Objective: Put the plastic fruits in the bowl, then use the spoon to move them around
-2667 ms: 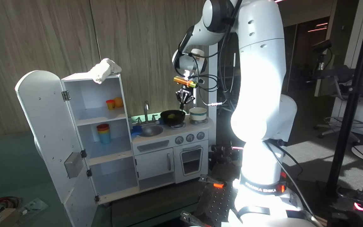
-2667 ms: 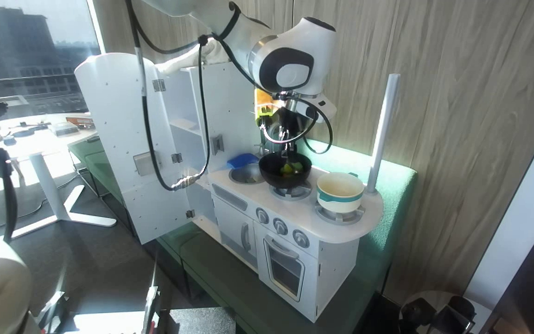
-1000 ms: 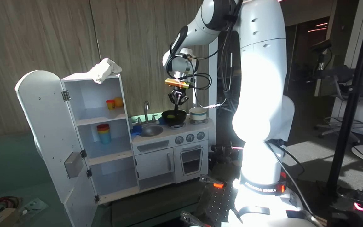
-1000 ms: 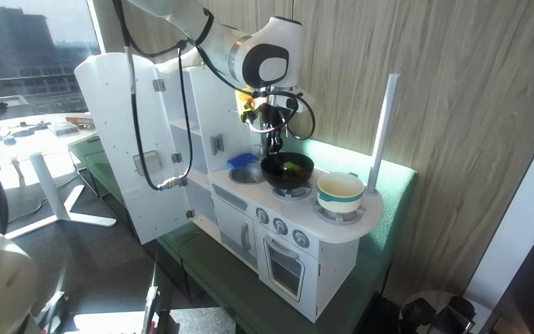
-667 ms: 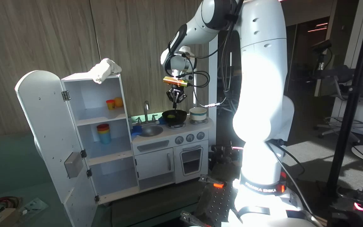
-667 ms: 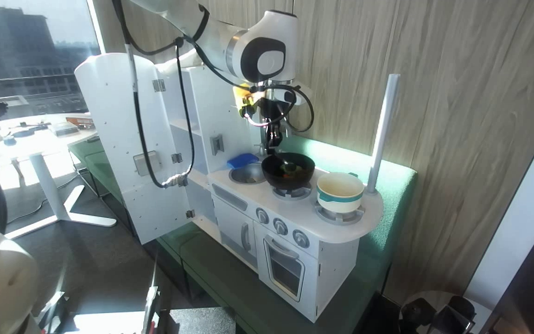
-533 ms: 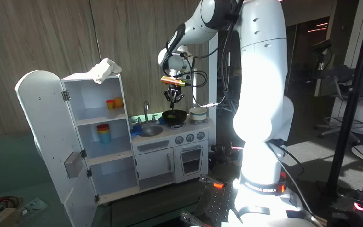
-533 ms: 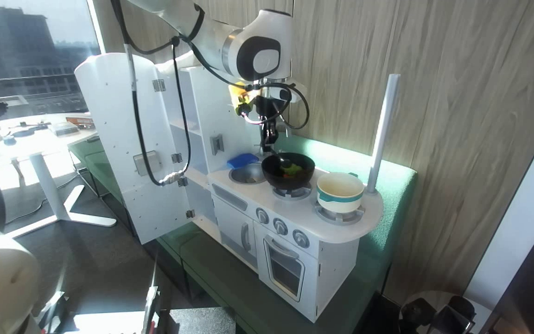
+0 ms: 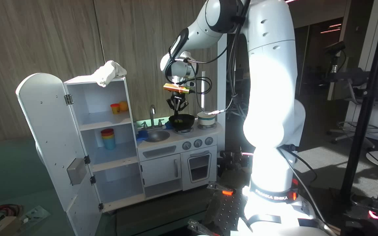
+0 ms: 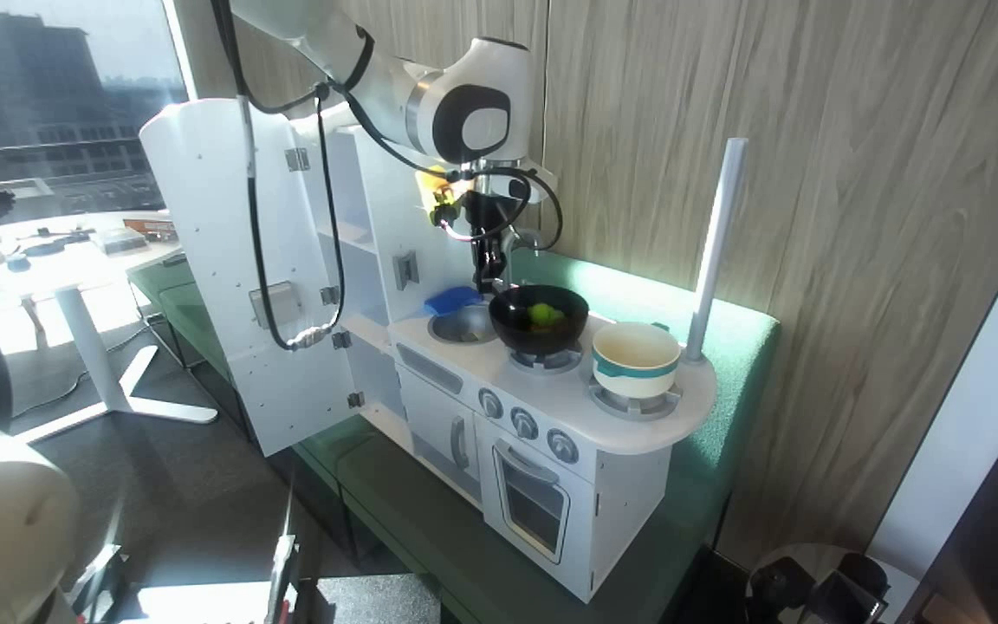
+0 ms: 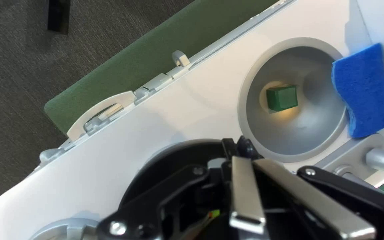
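Observation:
The black bowl (image 10: 539, 336) stands on a burner of the toy stove, and it also shows in an exterior view (image 9: 186, 124). A few yellow-green toy pieces, the plastic fruits (image 10: 544, 315), lie inside it. A yellow-green and red bit shows between my gripper's parts in the wrist view (image 11: 214, 213). My gripper (image 10: 485, 288) is at the bowl's sink-side rim, above it, with its fingers close together (image 11: 236, 146). It seems shut on a dark spoon (image 10: 507, 297) that slants into the bowl. The spoon is hard to make out against the black bowl.
A cream and teal pot (image 10: 636, 362) stands on the neighbouring burner. The sink (image 11: 288, 146) holds a green block (image 11: 282, 97), with a blue sponge (image 11: 365, 90) and the faucet (image 9: 152, 114) beside it. Cups (image 9: 108, 139) and an orange ball (image 9: 123, 106) are in the open cabinet.
My gripper has moved from over the bowl's middle toward its sink-side rim. The spoon's end, visible over the fruits shortly before, has drawn toward that rim. The fruits look slightly shifted.

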`<state>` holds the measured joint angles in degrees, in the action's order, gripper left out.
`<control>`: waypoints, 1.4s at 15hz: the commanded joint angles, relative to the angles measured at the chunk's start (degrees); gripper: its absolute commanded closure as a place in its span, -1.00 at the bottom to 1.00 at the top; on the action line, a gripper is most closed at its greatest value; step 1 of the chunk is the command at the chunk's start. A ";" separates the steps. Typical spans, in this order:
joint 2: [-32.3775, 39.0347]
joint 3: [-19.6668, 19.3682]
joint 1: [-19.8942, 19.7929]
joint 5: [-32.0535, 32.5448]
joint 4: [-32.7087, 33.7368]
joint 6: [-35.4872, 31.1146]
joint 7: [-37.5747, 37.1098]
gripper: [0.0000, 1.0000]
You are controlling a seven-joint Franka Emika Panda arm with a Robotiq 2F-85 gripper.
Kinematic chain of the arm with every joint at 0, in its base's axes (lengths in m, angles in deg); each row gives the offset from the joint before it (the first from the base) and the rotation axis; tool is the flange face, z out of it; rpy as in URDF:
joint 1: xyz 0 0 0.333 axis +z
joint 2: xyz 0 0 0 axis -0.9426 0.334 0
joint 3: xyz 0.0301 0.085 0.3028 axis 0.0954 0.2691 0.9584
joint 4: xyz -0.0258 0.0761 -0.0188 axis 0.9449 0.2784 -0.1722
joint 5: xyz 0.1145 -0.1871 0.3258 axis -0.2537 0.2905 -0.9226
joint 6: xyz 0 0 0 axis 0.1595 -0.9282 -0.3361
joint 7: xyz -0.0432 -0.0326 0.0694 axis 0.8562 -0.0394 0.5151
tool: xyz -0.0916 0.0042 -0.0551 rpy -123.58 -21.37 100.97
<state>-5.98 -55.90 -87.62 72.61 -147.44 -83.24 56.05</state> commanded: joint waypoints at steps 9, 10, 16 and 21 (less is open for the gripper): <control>-6.29 -1.24 -1.83 -1.23 -7.35 -6.82 7.09 0.97; -7.22 -1.22 -1.93 -1.55 -8.15 -8.08 7.98 0.97; -12.12 0.20 -1.31 -9.52 -12.90 -13.39 16.72 0.97; -15.05 3.35 1.77 -10.17 -15.85 -16.76 20.38 0.97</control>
<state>-17.98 -54.24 -87.69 63.57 -160.47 -97.18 74.12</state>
